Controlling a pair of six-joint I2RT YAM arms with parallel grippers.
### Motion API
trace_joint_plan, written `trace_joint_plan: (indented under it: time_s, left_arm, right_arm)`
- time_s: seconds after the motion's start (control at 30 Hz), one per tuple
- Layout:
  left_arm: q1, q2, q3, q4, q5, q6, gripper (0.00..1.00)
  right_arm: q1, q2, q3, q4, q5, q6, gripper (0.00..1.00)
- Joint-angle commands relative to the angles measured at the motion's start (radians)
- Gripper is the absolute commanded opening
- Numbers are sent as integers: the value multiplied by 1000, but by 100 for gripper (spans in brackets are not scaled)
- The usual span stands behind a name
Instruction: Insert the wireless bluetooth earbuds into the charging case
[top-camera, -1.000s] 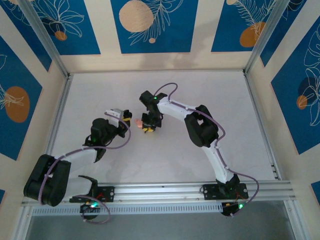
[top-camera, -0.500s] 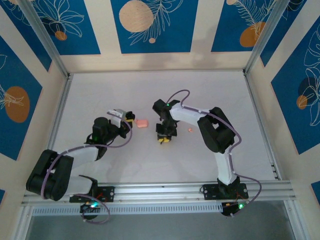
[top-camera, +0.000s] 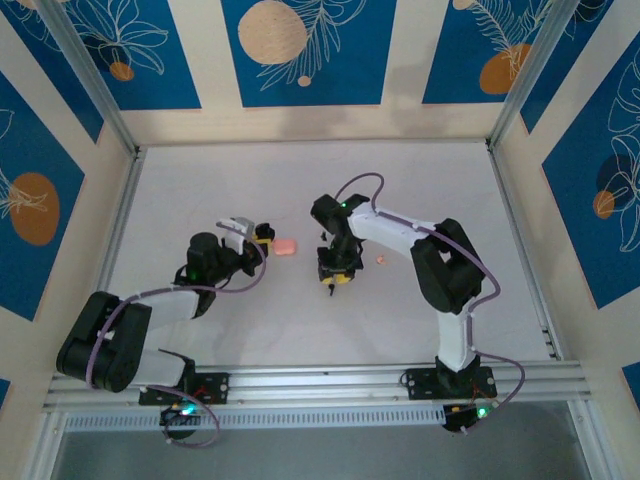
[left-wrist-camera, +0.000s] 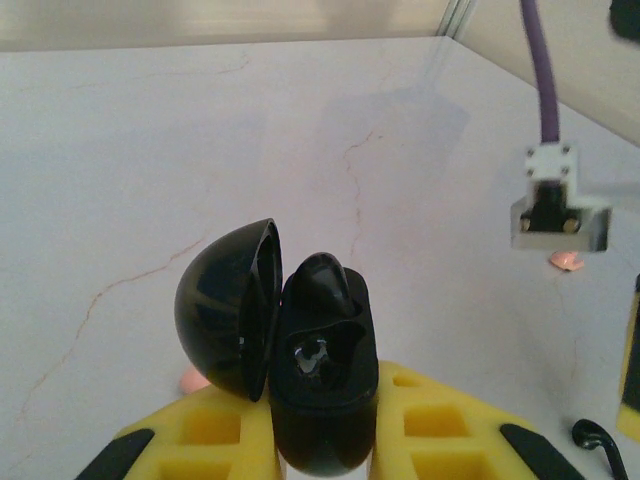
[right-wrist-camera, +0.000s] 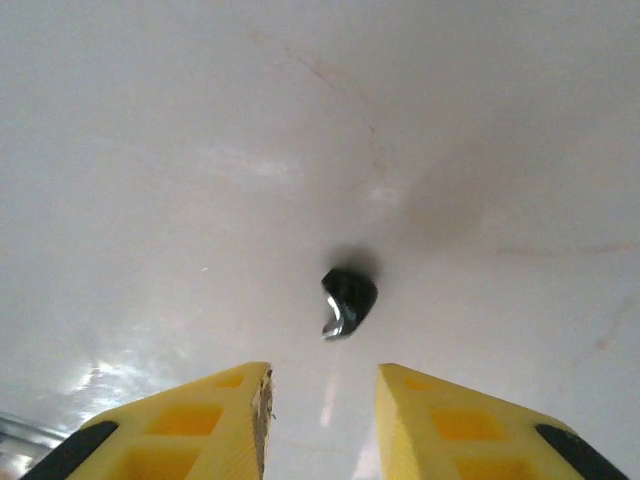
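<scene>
The left pincer (left-wrist-camera: 320, 405) is clamping a black charging case (left-wrist-camera: 322, 330) between its yellow fingers (left-wrist-camera: 225, 435), with the jaws drawn in tight on the case's body. The case is standing upright and its domed lid (left-wrist-camera: 225, 310) is hanging open to one side on its hinge. A glossy hollow is showing in the body, but I cannot tell whether anything is sitting in it. Just behind the lid, a sliver of a salmon-pink case (left-wrist-camera: 190, 381) is peeking out on the table (left-wrist-camera: 150, 150). From above, that pink case (top-camera: 285, 246) is lying just beside the pincer's tip, on the side toward the right arm, not touching it.

The right pincer (right-wrist-camera: 322, 375) is hovering low over the table with its jaws standing a narrow way apart, gripping nothing. The dark earbud (right-wrist-camera: 348, 298) is lying on the white surface just beyond the gap, touching neither finger. The pale pink earbud (top-camera: 380, 260) is lying on the table off to this pincer's right, apart from both cases.
</scene>
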Motion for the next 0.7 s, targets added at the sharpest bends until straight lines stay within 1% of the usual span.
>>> trace_joint_plan:
  time_s: [0.0, 0.1, 0.2, 0.47, 0.67]
  left_arm:
    - [10, -13, 25, 18, 29, -8, 19]
    - [10, -16, 26, 15, 31, -10, 19]
    - [12, -11, 26, 17, 35, -11, 19]
    - [11, -10, 27, 19, 36, -9, 19]
    - [11, -10, 29, 18, 37, -9, 19]
  right_arm:
    - [-13, -27, 74, -139, 38, 132, 34]
    - [-12, -10, 96, -160, 34, 195, 34]
    - [-2, 24, 115, -157, 23, 218, 34]
    - [8, 112, 125, -111, -13, 230, 33]
    - [10, 154, 122, -100, -16, 229, 33]
